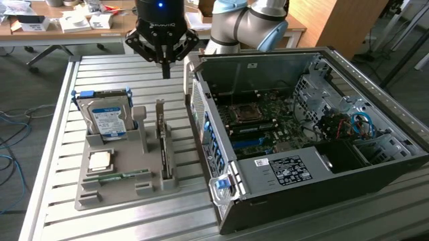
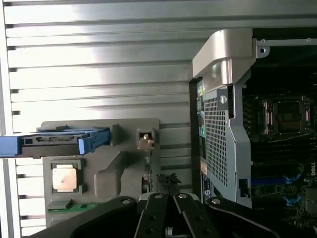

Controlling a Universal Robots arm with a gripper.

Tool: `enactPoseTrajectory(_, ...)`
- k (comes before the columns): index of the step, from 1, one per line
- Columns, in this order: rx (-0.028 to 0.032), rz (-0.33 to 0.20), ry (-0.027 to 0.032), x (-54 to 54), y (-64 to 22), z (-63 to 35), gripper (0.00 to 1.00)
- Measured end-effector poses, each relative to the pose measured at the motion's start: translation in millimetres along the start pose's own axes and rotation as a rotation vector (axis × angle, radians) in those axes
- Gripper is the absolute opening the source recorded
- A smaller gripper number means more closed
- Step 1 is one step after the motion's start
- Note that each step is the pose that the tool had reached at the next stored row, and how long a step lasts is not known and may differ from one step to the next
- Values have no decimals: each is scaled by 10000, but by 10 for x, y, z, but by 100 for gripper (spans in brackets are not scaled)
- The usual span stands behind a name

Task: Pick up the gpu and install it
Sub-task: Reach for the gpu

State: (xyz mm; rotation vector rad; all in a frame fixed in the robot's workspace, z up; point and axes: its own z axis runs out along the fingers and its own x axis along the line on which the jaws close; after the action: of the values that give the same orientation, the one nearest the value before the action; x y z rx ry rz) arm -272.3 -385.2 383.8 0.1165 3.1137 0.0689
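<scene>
The gpu [image 1: 161, 134] is a thin dark card with a silver end bracket. It stands on edge in a slot of the grey holder [image 1: 120, 193] on the slatted table. My gripper [image 1: 166, 71] hangs shut above the table, behind the holder's far end and beside the case's rear corner, with nothing between its fingers. In the wrist view the gpu's bracket [image 2: 145, 142] sits just ahead of my closed gripper [image 2: 168, 182], a gap apart. The open computer case [image 1: 375, 168] lies on the exterior view's right, its motherboard [image 1: 268, 125] exposed.
The holder also carries an upright hard drive [image 1: 107, 118] with a blue label, a square processor chip [image 1: 100, 160] and a green memory stick [image 1: 120, 176]. A desk [image 1: 40, 32] with boxes stands behind the table. The arm's body [image 1: 248, 22] rises behind the case.
</scene>
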Motion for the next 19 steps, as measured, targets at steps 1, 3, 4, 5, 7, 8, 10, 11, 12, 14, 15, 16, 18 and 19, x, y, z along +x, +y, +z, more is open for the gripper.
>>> enactPoseTrajectory(1, 0, 0, 0, 19, -1, 1, 11)
enactPoseTrajectory(3, 1, 0, 0, 60, -2, 4, 11)
enactPoseTrajectory(4, 0, 1, 0, 76, -3, 5, 11)
enactPoseTrajectory(5, -1, 1, -1, 81, -3, 5, 11)
enactPoseTrajectory(7, 0, 1, 0, 81, -3, 5, 11)
enactPoseTrajectory(8, 0, 0, 0, 81, -3, 5, 11)
enactPoseTrajectory(10, 1, 0, 1, 82, -4, 4, 11)
enactPoseTrajectory(11, 1, -1, 2, 83, -9, 4, 11)
enactPoseTrajectory(12, 0, 0, 1, 83, -23, 3, 11)
enactPoseTrajectory(14, 1, 1, 1, 84, -60, 2, 11)
enactPoseTrajectory(15, 0, 1, 1, 86, -84, 1, 11)
enactPoseTrajectory(16, 1, 1, 0, 88, -111, -1, 11)
enactPoseTrajectory(18, 0, 0, 0, 94, -170, -3, 11)
enactPoseTrajectory(19, 0, 1, 2, 96, -199, -5, 11)
